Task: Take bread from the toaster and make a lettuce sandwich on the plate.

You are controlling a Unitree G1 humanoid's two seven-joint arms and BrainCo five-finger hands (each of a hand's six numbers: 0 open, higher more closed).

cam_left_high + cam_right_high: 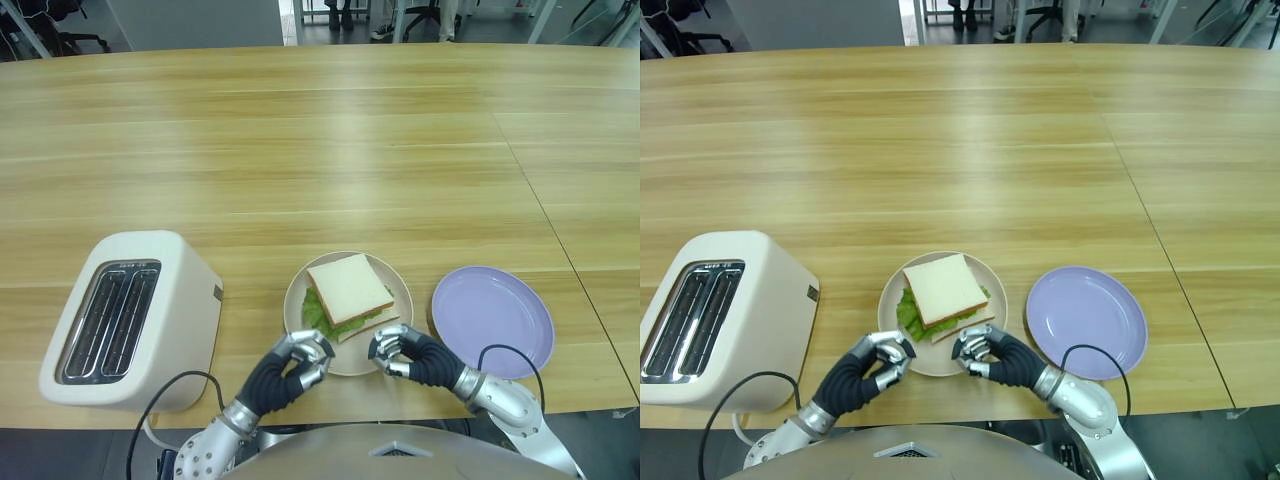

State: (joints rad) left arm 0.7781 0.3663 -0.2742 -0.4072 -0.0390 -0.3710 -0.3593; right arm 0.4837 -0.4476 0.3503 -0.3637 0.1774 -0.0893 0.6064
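A sandwich (349,293) with white bread on top and green lettuce (317,312) showing at its left edge lies on a beige plate (392,276). The cream toaster (130,318) stands at the left with both slots looking empty. My left hand (298,362) is at the plate's near left rim, fingers curled and holding nothing. My right hand (398,353) is at the near right rim, fingers curled too, just short of the sandwich's front corner.
An empty purple plate (492,320) sits right of the beige plate. Black cables (510,352) run from both wrists near the table's front edge. The wooden table (300,150) stretches far back, with chair legs beyond it.
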